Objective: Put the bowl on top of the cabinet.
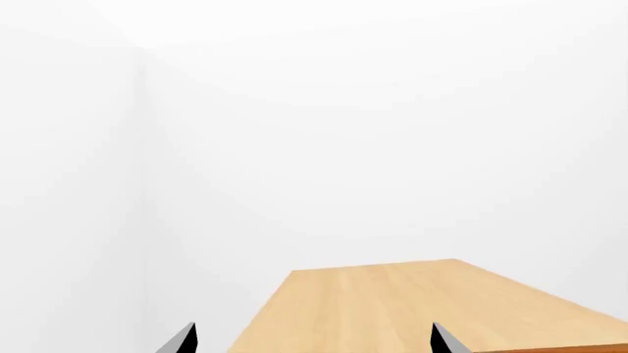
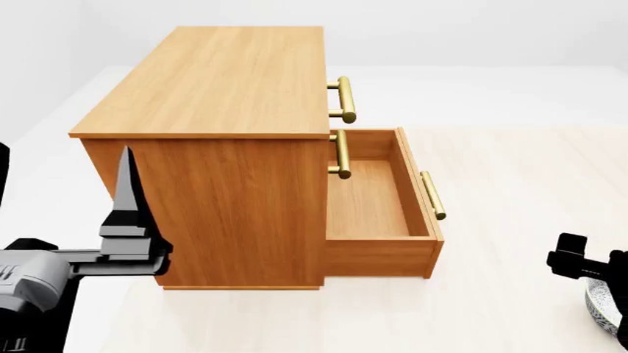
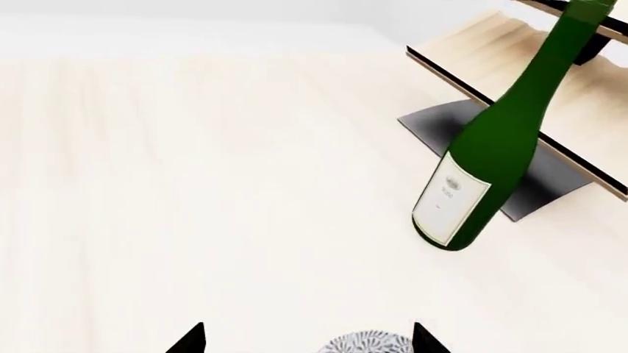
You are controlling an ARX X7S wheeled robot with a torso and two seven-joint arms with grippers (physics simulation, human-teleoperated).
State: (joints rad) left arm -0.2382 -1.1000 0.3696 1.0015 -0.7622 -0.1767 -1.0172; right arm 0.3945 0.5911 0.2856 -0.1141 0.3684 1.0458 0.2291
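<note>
- Bowl point(image 2: 605, 307), the patterned thing to be moved, sits low on the pale table point(image 2: 510, 169) at the far right edge of the head view, well apart from the cabinet and not on its top; only a sliver of its rim shows there.
- Table comes first by size: a wide, light wood-grain surface carrying everything else.
- Cabinet point(image 2: 226, 81) is a big warm-brown chest with a flat top; its lower drawer point(image 2: 378, 198) is pulled out, and brass bar handles point(image 2: 343, 99) stick out from its front. The left wrist view looks across the same flat top point(image 1: 412, 305) toward white walls.
- Rack point(image 3: 510, 51), pale wood on a black stand, shows in the right wrist view, beside the bottle.
- Bottle point(image 3: 490, 162) is dark green with a white label, and it stands just in front of the rack.
- Left claw point(image 2: 128, 220) hangs beside the cabinet's left side, one dark finger pointing upward; in its own camera the two tips point(image 1: 182, 340) stand wide apart with nothing between them, so it is open.
- Right claw point(image 3: 306, 344) hovers over the bowl point(image 3: 365, 344), fingers spread on either side of the rim without touching it, so it is open too; in the head view its black body point(image 2: 579, 265) hangs just above the bowl.
</note>
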